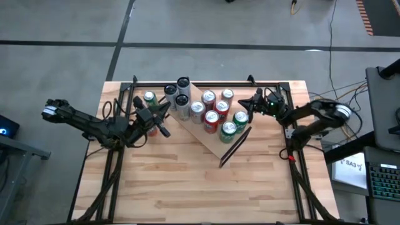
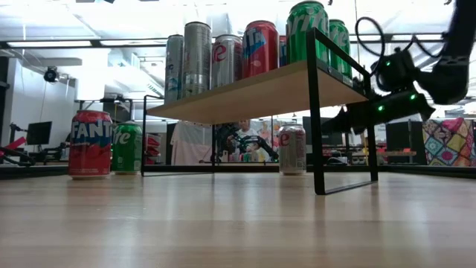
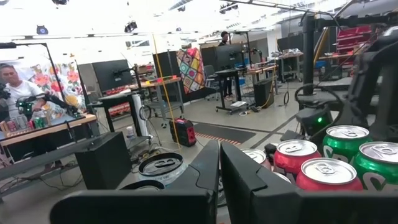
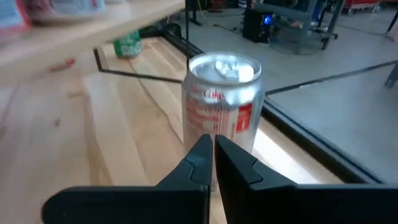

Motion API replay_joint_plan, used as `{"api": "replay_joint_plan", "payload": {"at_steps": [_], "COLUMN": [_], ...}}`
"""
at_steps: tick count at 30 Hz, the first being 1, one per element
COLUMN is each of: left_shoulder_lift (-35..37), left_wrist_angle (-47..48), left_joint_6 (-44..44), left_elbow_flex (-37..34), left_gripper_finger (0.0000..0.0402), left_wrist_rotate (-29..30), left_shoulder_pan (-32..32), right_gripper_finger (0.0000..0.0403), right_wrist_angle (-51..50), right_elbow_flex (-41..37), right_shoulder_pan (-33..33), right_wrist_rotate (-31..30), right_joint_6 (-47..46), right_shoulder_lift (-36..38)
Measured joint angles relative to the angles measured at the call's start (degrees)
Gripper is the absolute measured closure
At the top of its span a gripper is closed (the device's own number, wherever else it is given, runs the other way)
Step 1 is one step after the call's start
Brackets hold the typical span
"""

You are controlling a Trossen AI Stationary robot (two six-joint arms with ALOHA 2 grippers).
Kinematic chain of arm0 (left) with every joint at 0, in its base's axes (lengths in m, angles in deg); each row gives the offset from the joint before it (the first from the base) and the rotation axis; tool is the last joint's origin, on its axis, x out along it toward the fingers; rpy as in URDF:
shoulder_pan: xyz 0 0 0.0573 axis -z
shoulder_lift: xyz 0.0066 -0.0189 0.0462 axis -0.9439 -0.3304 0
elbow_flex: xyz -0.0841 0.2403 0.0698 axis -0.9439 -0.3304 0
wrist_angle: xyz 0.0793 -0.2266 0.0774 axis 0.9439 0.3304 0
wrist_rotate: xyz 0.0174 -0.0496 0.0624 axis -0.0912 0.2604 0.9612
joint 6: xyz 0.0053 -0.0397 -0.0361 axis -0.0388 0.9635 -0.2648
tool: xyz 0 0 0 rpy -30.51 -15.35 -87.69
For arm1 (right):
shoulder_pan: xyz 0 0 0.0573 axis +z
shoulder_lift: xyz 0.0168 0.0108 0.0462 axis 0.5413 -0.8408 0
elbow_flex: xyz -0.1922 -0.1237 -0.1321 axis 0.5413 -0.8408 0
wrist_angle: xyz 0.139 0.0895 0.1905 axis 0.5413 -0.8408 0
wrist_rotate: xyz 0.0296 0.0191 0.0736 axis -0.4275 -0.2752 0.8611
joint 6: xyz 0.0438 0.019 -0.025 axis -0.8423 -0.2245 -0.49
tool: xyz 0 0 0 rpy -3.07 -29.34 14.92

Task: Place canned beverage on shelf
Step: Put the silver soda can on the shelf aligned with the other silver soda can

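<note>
Low view: right arm (image 2: pixel 446 67) cut off by the top and right edges. Shelf (image 2: pixel 253 93) hides the lower parts of the cans on it. Left wrist view: green can (image 3: pixel 379 163) clipped at the right edge; silver can (image 3: pixel 160 168) partly behind the fingers (image 3: pixel 205 171). Right wrist view: the shelf (upper corner) blurred, far green can (image 4: pixel 128 43) label unreadable.

Red, green, silver cans (image 1: pixel 215 114); light-wood shelf (image 2: pixel 260 93)
</note>
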Motion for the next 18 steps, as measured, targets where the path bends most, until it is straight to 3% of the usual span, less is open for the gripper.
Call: {"api": "replay_joint_plan", "payload": {"at_steps": [7, 18], "left_shoulder_lift": [0.00, 0.00], "left_wrist_angle": [-0.13, -0.18], "left_joint_6": [0.00, -0.57], "left_elbow_flex": [0.00, 0.00], "left_gripper_finger": [0.0401, 0.0401], "left_wrist_rotate": [0.00, 0.02], "left_shoulder_pan": [0.00, 0.00], "right_gripper_finger": [0.0394, 0.0394], "right_wrist_angle": [4.54, 4.37], "right_elbow_flex": [1.49, 3.37], "right_shoulder_pan": [0.00, 0.00], "right_wrist_rotate": [0.00, 0.02], "right_joint_6": [0.07, -0.40], "right_shoulder_lift": [-8.94, -11.90]}}
